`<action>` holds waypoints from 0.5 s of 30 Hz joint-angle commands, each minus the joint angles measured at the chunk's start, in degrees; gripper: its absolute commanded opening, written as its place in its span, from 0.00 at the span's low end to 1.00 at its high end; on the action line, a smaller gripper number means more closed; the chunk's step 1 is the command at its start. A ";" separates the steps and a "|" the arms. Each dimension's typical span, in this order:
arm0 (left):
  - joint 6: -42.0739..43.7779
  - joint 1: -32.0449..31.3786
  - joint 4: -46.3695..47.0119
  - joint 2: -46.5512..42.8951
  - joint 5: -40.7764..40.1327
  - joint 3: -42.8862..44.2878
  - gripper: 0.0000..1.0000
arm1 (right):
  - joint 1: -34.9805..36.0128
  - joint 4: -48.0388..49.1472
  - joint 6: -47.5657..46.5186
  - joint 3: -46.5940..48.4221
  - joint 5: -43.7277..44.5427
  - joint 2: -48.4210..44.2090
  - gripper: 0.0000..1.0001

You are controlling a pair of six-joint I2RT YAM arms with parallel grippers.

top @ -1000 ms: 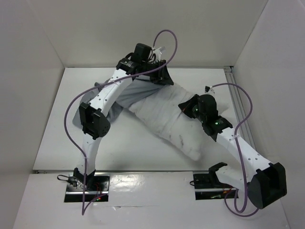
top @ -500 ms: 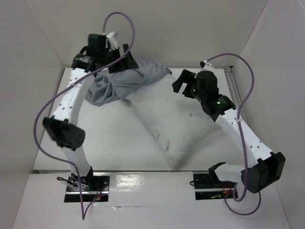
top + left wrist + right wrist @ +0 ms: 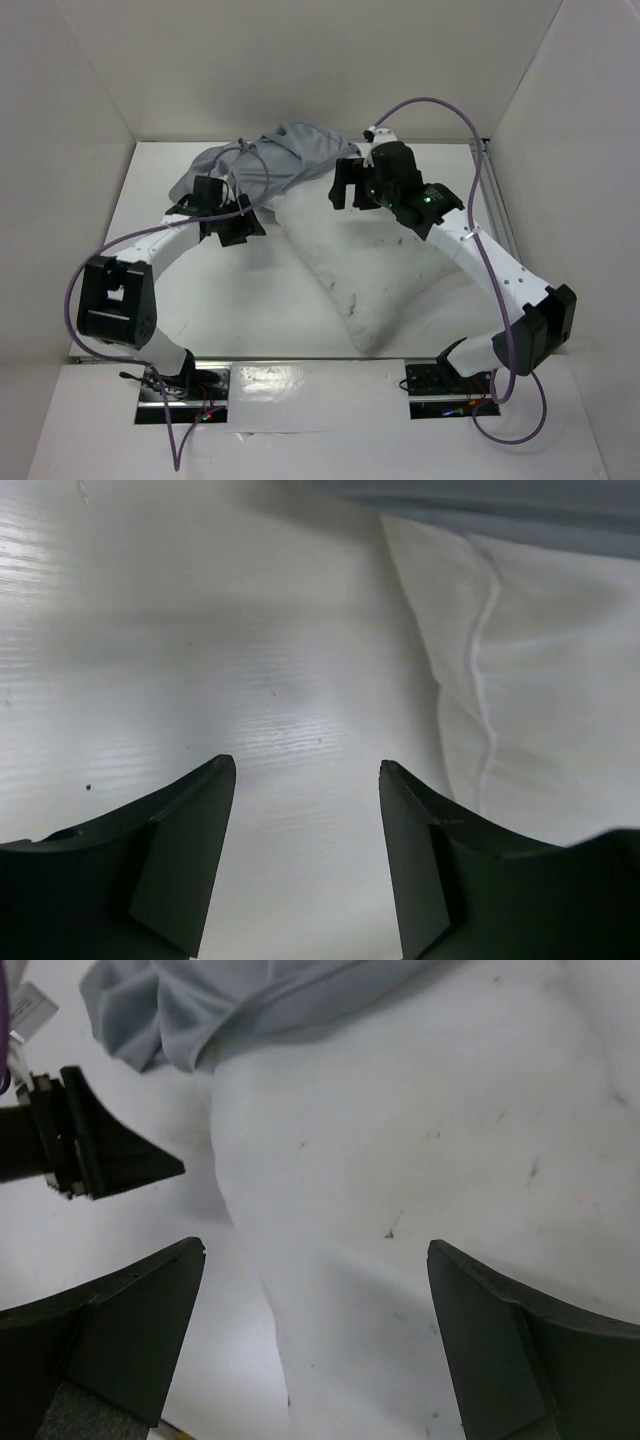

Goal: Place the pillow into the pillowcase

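Left claw: jaws apart, empty, low over the bare surface just left of the pillow.
Pillowcase: grey, bunched over the pillow's far end.
Pillow: white, speckled, lying diagonally on the surface.
Right claw: jaws wide, empty, above the pillow's far part.

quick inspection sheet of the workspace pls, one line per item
surface: white table, a few small dark specks
job's things: white pillow lies diagonally, mostly uncovered; grey pillowcase bunched over its far end
clutter: nothing seen
grippers: left gripper open, empty, over the table beside the pillow; right gripper open, empty, over the pillow
cables: purple cables loop off both arms
surroundings: white walls on three sides
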 commanded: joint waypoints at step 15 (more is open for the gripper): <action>0.26 -0.06 24.81 20.51 -9.69 6.21 0.68 | 0.77 -10.95 -1.84 2.00 -1.08 0.72 1.00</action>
